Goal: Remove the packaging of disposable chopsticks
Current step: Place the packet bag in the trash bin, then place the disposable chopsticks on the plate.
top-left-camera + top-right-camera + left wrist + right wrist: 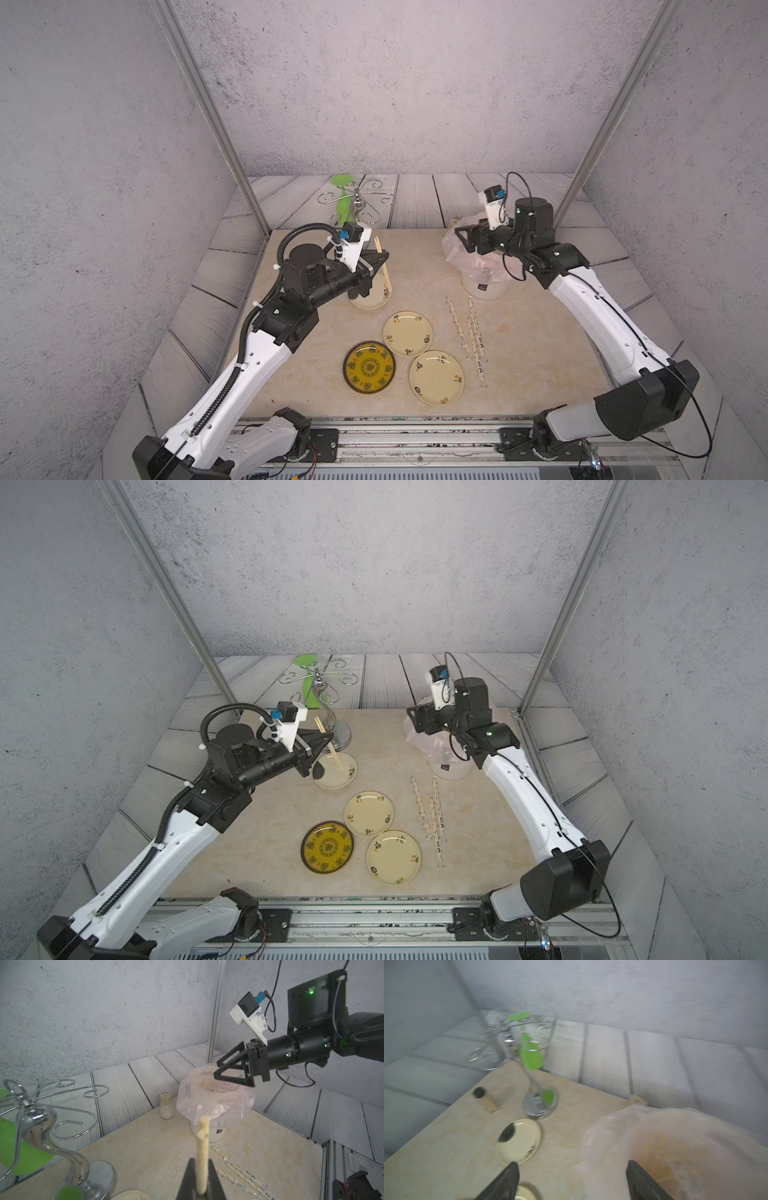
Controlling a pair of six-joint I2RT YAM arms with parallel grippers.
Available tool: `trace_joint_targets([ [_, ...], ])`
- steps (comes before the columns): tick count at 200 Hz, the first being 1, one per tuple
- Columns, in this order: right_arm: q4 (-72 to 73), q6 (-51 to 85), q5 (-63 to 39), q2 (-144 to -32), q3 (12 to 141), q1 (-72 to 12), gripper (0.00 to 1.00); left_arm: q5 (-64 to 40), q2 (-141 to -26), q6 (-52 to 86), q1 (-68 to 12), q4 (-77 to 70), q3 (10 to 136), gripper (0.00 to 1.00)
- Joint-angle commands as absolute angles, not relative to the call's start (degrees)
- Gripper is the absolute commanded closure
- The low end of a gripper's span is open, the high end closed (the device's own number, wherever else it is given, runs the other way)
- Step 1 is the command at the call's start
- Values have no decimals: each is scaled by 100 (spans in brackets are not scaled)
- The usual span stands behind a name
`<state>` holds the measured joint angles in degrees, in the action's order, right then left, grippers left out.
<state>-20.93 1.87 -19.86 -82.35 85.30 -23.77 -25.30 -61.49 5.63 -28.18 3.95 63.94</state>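
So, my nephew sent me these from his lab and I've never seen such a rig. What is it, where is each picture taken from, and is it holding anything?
It is a robot: a left arm and a right arm, mounted at a table's near edge. The two wide pictures come from two cameras overhead; the other two from small cameras on each arm's wrist. On the table lie three cream plates, a yellow patterned plate, wrapped chopsticks, a white bin with a pinkish bag, and a chrome stand. The left end effector is shut on bare chopsticks above one cream plate. The right end effector hangs open over the bin, seemingly empty.
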Motion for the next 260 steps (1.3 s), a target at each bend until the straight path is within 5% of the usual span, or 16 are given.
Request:
trace_joint_targets([
  [1, -1500, -384, -3711, -7876, 8049, -3099, 23, -2733, -6280, 933, -2693, 374, 6551, 100],
  [52, -36, 465, -4612, -8136, 7368, -3552, 39, -3852, -6380, 867, -2626, 127, 6516, 100],
  [118, 883, 1274, -5222, -8474, 7304, -3690, 42, -4338, -6381, 906, -2620, -90, 6451, 100],
  [173, 655, 1095, -5221, -8575, 7450, -3841, 68, -4458, -6347, 1055, -2619, -229, 6435, 100],
  [199, 653, 1021, -5345, -8547, 7397, -3850, 72, -4403, -6317, 1097, -2619, -229, 6449, 100],
  [233, 794, 1041, -5572, -8477, 7224, -3849, 100, -4199, -6309, 1129, -2617, -196, 6441, 100],
  [260, 931, 1190, -5466, -8394, 7128, -3863, 100, -4104, -6294, 1090, -2619, -159, 6447, 100],
])
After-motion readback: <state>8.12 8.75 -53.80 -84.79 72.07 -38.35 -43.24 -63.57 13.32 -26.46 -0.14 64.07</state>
